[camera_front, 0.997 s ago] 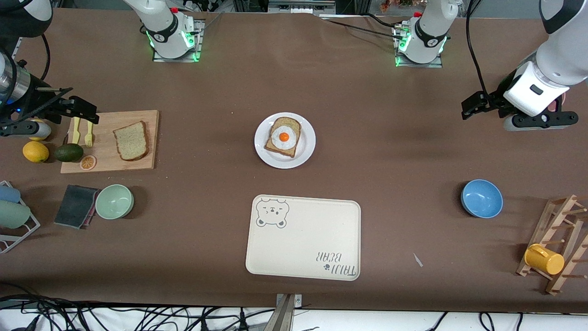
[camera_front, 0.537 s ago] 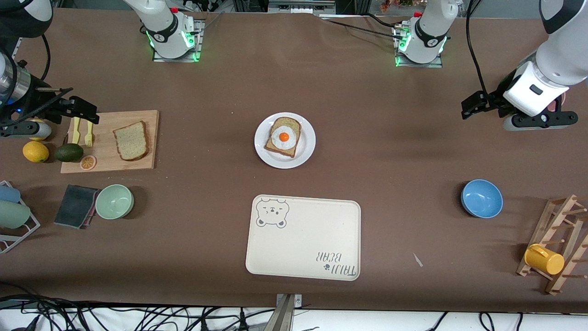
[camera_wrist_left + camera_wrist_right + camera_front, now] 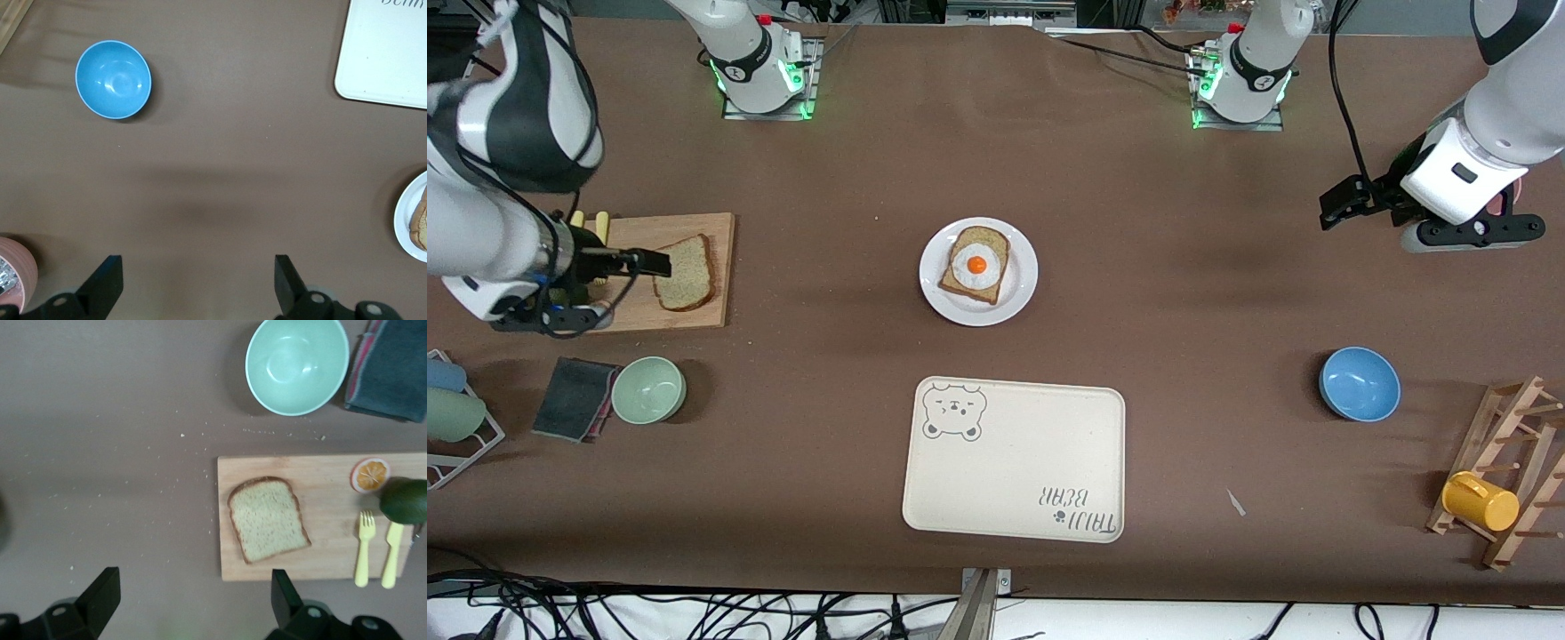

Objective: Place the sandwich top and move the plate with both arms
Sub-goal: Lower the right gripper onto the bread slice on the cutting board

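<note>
Even overhead light falls on the brown table [image 3: 1138,293]; soft shadows pool beside the green bowl [image 3: 648,389] and blue bowl [image 3: 1360,383]; focus is sharp.

A brown table [image 3: 1138,293] carries all items. Below the right gripper [image 3: 618,267] lies a wooden cutting board [image 3: 694,313]; a green bowl [image 3: 648,389] and a dark folded cloth [image 3: 569,398] lie just beside the board. Mid-table, well apart from both grippers, sit the plate [image 3: 1021,283] and a cream tray [image 3: 1014,471] (bear-printed). Near the left gripper [image 3: 1352,203] rests a blue bowl [image 3: 1360,384], with a wooden rack [image 3: 1507,462] at the table's end.
</note>
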